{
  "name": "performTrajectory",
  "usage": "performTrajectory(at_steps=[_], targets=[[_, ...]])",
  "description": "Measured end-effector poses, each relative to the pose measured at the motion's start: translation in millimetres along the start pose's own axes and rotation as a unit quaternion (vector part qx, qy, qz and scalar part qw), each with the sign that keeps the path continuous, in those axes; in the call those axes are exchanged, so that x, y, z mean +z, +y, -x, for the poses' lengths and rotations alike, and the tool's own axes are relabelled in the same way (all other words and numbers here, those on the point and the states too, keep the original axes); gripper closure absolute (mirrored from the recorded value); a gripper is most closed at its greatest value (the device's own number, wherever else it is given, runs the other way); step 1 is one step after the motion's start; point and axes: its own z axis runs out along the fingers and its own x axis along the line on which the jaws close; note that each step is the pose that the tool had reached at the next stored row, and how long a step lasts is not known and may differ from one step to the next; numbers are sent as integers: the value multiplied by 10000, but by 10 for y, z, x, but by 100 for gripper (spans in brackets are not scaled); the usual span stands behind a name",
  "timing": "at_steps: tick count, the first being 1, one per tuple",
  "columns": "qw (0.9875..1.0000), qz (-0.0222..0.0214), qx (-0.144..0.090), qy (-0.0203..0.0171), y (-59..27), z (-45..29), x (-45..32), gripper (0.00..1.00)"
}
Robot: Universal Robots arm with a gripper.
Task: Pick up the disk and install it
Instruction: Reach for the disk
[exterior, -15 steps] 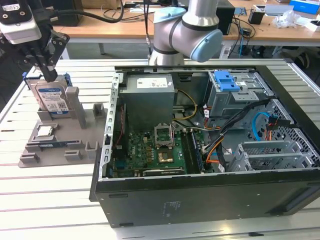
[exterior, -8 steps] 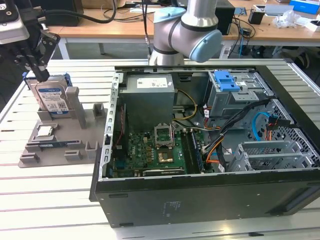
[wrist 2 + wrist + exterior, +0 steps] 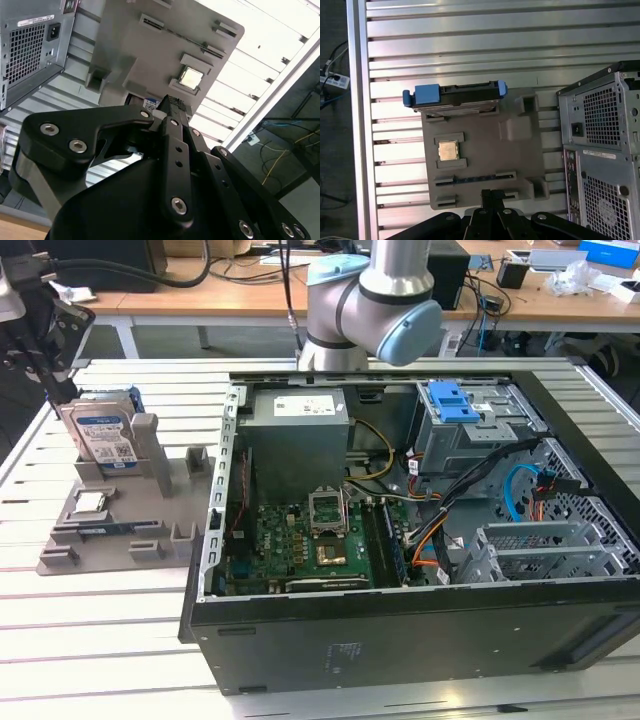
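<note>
The disk (image 3: pixel 105 437) stands on edge in a slot of the grey holder tray (image 3: pixel 150 505), at the exterior view's left, its white-and-blue label facing the camera. In the first wrist view the disk (image 3: pixel 455 95) is seen edge-on with its blue frame, at the tray's (image 3: pixel 485 160) far side. My gripper (image 3: pixel 60 388) hangs above the tray, apart from the disk. In the first wrist view the gripper (image 3: pixel 492 196) is over the tray's opposite edge, fingers pressed together with nothing between them. The second wrist view shows the gripper (image 3: pixel 172 103) over the tray too.
A small square processor chip (image 3: pixel 448 150) lies in a tray pocket. The open computer case (image 3: pixel 400 530) lies right of the tray, with a blue bracket (image 3: pixel 455 400) on its drive bay. The case's rear panel (image 3: pixel 600 150) stands close to the tray. The slatted metal table (image 3: pixel 470 45) surrounds everything.
</note>
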Motion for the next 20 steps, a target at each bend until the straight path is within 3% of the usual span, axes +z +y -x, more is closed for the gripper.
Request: performTrajectory(at_steps=[7,11,14,20], targets=[[10000,-3,0,-1,28,-164,-2,89],[10000,-14,0,-1,119,-241,1,89],[10000,-36,0,-3,242,-352,5,89],[10000,-86,-2,-7,388,-527,11,89]])
